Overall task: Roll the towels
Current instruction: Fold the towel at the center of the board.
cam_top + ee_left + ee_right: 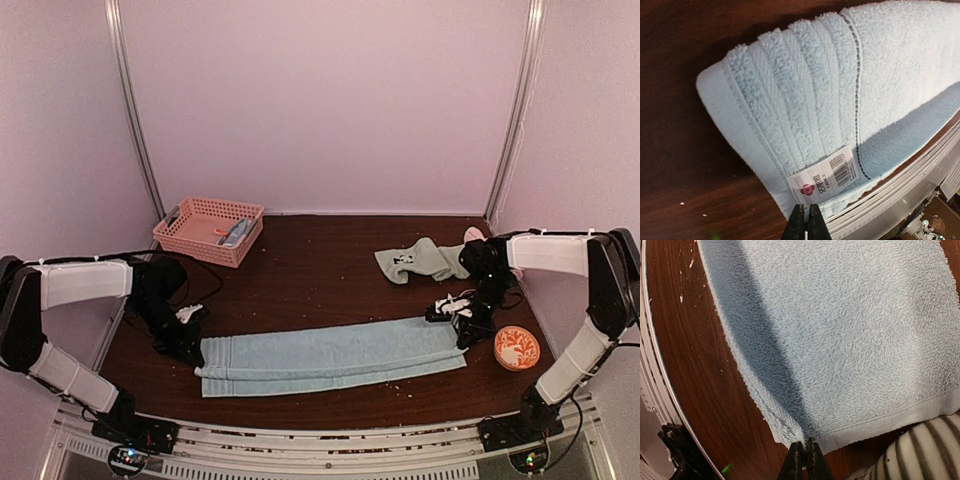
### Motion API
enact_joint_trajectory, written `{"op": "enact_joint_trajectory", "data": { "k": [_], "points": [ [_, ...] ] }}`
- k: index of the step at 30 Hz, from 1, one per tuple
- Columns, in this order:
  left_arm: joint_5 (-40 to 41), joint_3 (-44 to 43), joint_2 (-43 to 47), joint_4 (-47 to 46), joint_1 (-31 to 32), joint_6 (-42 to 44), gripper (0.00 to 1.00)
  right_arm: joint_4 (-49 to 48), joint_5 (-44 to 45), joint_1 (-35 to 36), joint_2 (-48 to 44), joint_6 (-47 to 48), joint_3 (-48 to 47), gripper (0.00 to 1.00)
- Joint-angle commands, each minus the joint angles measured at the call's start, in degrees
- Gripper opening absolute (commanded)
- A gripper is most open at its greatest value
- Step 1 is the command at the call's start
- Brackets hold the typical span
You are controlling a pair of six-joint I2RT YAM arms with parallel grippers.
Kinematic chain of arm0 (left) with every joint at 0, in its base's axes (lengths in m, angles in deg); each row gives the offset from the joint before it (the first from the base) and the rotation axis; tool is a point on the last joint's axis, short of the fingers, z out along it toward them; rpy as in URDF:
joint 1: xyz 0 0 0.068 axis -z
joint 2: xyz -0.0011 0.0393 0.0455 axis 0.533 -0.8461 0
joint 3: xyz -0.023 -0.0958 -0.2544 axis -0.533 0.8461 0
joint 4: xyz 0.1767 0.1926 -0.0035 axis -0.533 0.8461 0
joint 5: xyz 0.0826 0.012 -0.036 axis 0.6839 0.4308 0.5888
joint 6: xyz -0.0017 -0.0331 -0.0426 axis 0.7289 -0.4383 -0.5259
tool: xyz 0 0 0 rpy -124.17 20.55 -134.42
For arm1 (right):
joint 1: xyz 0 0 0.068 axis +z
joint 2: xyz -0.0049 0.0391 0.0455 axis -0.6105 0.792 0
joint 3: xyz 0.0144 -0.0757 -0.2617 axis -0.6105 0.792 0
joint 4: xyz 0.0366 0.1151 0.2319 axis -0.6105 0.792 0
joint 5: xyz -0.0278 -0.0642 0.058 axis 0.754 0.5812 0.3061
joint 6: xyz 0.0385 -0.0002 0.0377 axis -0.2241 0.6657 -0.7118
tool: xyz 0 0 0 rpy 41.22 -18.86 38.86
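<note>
- Blue towel (330, 355) lay folded lengthwise along the worktop's (320, 270) near edge.
- Left claw (805, 222) was clenched on its left hem, by the label (827, 177).
- Right claw (804, 457) was clenched on its right hem.
- Green towel (415, 260) lay behind, well apart.

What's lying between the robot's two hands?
A long light blue towel, folded lengthwise, lies flat there. It reaches from the left hand to the right hand. The top view shows the whole stretch.
</note>
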Motion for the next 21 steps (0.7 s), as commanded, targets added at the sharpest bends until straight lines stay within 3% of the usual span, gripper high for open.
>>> {"op": "enact_joint_trajectory", "data": {
  "k": [1,9,10,13,16,21],
  "points": [
    [0.7,0.7,-2.5,0.3,3.3,-0.2,0.00,-0.4,2.7,0.1,-0.5,1.3,2.0,0.00],
    [2.1,0.8,-4.8,0.4,5.0,-0.7,0.00,0.1,3.2,0.2,-1.7,3.3,4.7,0.01],
    [2.0,0.8,-4.9,0.3,5.1,-0.6,0.00,0.1,3.4,0.2,-1.8,3.6,5.1,0.03],
    [-0.3,0.7,-4.4,0.5,6.0,0.0,0.15,1.8,3.0,0.2,-2.4,5.0,5.2,0.13],
    [-2.8,0.3,-2.4,1.1,6.3,0.5,0.20,4.7,0.6,0.2,-4.3,6.2,3.4,0.27],
    [-4.2,-2.0,2.3,2.5,6.3,1.2,0.22,6.1,0.4,0.3,-7.3,4.0,0.2,0.29]
  ]
}}
